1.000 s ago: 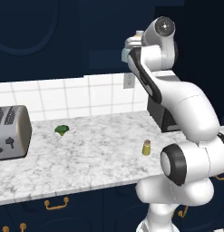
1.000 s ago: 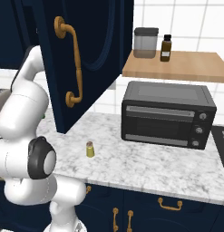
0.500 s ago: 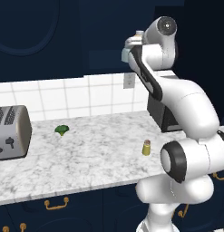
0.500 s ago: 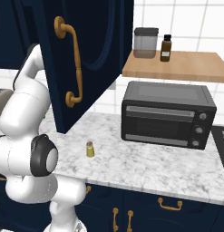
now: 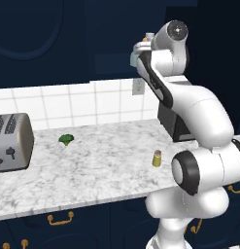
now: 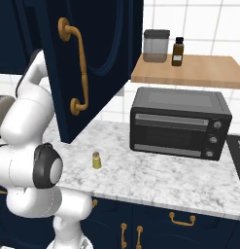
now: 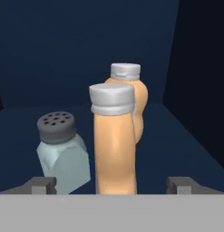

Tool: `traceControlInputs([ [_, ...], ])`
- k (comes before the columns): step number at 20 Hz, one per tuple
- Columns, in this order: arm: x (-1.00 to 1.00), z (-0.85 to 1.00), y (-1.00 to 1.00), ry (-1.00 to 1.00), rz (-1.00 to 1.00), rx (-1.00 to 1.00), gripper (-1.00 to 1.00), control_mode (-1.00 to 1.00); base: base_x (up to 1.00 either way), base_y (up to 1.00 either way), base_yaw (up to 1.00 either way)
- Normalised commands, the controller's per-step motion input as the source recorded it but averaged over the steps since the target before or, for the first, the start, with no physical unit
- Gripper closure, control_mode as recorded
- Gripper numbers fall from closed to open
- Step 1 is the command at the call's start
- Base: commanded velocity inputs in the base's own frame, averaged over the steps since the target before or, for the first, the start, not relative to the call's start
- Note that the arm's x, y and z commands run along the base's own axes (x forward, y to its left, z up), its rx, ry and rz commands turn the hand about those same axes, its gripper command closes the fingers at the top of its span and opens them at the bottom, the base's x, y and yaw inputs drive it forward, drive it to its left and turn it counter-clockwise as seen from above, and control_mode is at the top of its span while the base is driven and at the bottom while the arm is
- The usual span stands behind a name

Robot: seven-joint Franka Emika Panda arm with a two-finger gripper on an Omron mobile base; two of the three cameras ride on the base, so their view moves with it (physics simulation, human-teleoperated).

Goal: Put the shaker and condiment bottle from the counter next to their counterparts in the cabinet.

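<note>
Now the pincer [image 7: 111,185] stands wide apart inside the cabinet [image 7: 86,54], its two dark fingertips [image 7: 41,185] well clear on either side of the condiment bottle [image 7: 114,145], which stands upright on the cabinet shelf between them, so nothing is gripped. Just behind that slim bottle, partly hidden by it, is the wider orange bottle [image 7: 131,104] with a pale cap, and just beside it on the hand view's left is the pale grey-green shaker [image 7: 63,152] with a dark perforated cap; whether the bottles touch I cannot tell. Judging from this, the bottle half of the task is at its release, with the bottle set next to its counterparts. The next move calls for drawing the hand straight back out without brushing the bottle over, then coming down to the desk [image 5: 92,165] for the shaker [image 5: 157,158], which stands upright near the desk's front edge, close to the robot's base and well apart from the rest. Counted: two orange bottles and one grey-green shaker in the cabinet, one yellow shaker on the desk. Also on the desk are one toaster [image 5: 12,142], one small green broccoli [image 5: 66,139] and one black toaster oven [image 6: 180,124].
</note>
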Motion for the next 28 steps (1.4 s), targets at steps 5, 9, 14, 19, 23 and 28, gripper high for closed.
traceControlInputs([
  [5, 0.00, -0.11, 0.00, -0.04, 0.03, 0.00, -1.00, -1.00, 0.00, 0.00, 0.00],
  [9, 0.00, -0.10, 0.00, -0.04, 0.03, 0.00, -1.00, -1.00, 0.00, 0.00, 0.00],
  [14, -0.30, 0.00, -0.08, -0.05, 0.00, 0.00, -1.00, -1.00, 0.00, 0.00, 0.00],
  [19, -0.90, 0.00, -0.06, -0.09, 0.00, 0.00, -1.00, -1.00, 0.00, 0.00, 0.00],
  [23, -0.99, -0.06, 0.00, -0.09, 0.00, 0.00, -1.00, -1.00, 0.00, 0.00, 0.00],
  [28, -0.79, -0.21, 0.00, -0.01, 0.00, 0.00, -1.00, -1.00, 0.00, 0.00, 0.00],
])
